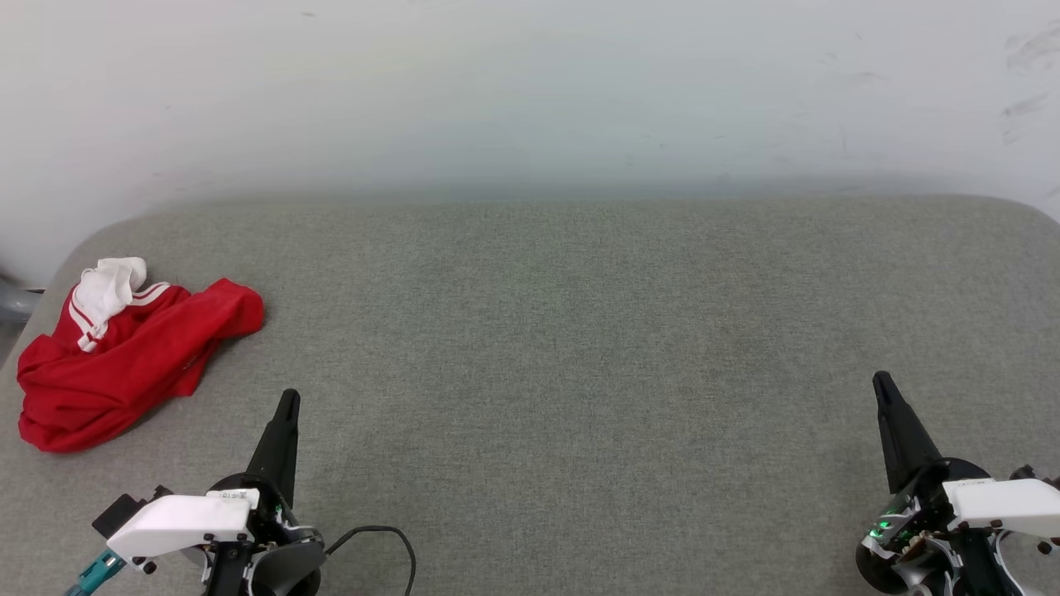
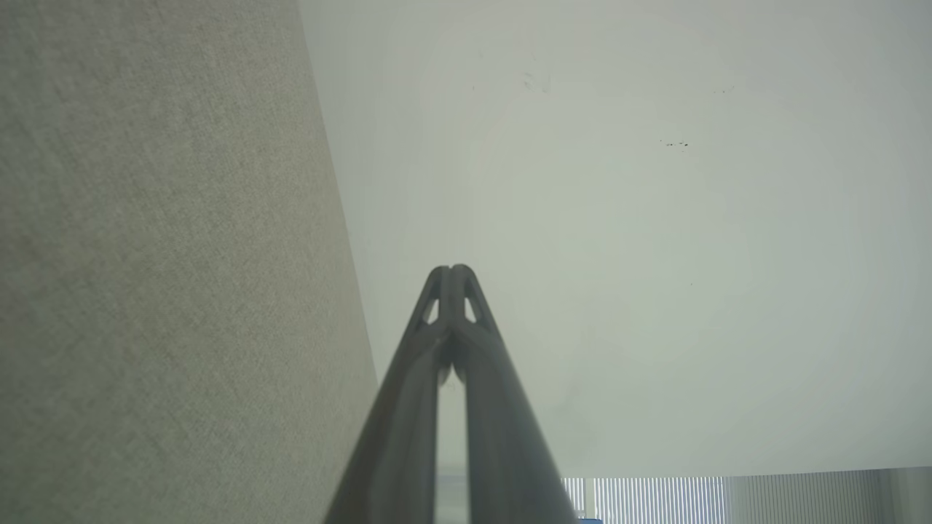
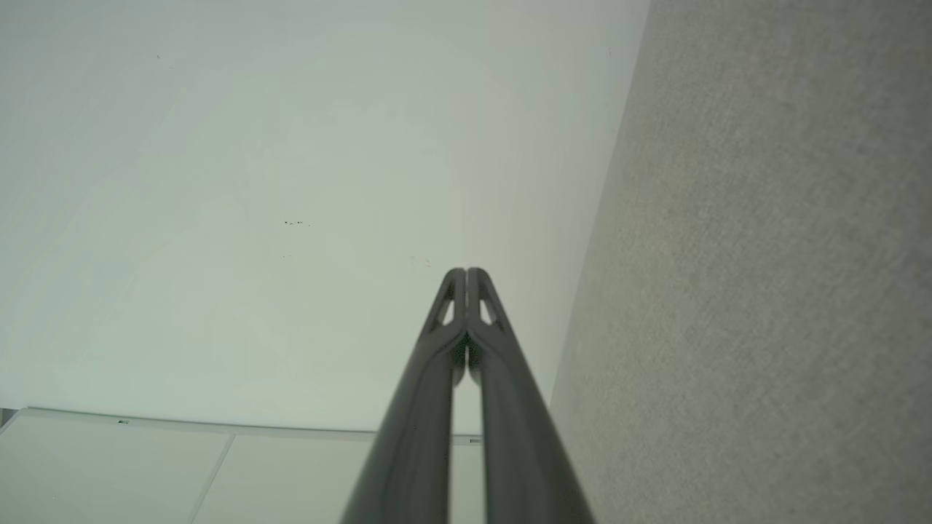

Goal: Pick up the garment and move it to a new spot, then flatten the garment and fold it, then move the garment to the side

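White wall (image 1: 530,99) behind, faintly scuffed at its upper right. In front of it a grey woven-fabric worktop (image 1: 580,372) with rounded far corners is spread across the head view.

The garment (image 1: 124,364) is found at the worktop's left edge, toward the far left corner, crumpled in a loose heap. Mostly red cloth is shown. A white sleeve (image 1: 108,290) with red-and-white stripe trim is bunched on top at the heap's far end.

The left gripper (image 1: 289,399) is held over the near left part of the worktop, fingers pointed toward the wall. It is set near the garment's near right side, apart from it. Its jaws are pressed together with nothing between them. In the left wrist view the tips are seen meeting, with grey fabric to one side and wall to the other. A black cable (image 1: 389,538) is looped on the worktop beside its wrist, and a teal connector (image 1: 91,571) is seen at the near edge.

The right gripper (image 1: 883,382) is held over the near right corner, well apart from the garment. Its jaws are likewise together and nothing is gripped.

A strip of vertical slats (image 2: 655,498) is noted along the bottom of the left wrist view. Pale panels (image 3: 145,473) are noted along the bottom of the right wrist view.
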Tool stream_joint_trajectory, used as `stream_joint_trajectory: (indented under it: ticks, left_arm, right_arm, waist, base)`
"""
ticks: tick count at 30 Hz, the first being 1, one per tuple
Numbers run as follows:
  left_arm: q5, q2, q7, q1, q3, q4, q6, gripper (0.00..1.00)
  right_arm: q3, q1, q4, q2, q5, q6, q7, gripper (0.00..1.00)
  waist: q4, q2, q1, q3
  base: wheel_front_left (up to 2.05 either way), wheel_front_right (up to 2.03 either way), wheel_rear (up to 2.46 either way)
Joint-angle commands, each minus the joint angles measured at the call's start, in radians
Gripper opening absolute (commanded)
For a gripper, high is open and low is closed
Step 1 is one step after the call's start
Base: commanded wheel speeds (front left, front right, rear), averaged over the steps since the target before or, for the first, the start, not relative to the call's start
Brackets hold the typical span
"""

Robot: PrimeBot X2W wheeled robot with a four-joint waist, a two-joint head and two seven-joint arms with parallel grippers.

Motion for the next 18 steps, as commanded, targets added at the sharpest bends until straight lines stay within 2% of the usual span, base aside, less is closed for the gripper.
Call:
stream_joint_trajectory:
  ticks: [1,18]
  left_arm:
    - [0.001,-0.001,0.002,-0.006,0.002,-0.001,-0.002,0.0]
    - [0.001,-0.001,0.002,-0.006,0.002,-0.001,-0.002,0.0]
  right_arm:
    - [0.0,-0.011,0.001,0.003,-0.005,0.0,0.001,0.0]
    - [0.0,-0.011,0.0,0.003,-0.005,0.0,0.001,0.0]
  waist:
    - [0.0,0.0,0.0,0.0]
    - [0.0,0.0,0.0,0.0]
  base:
    - [0.0,0.0,0.0]
    - [0.0,0.0,0.0]
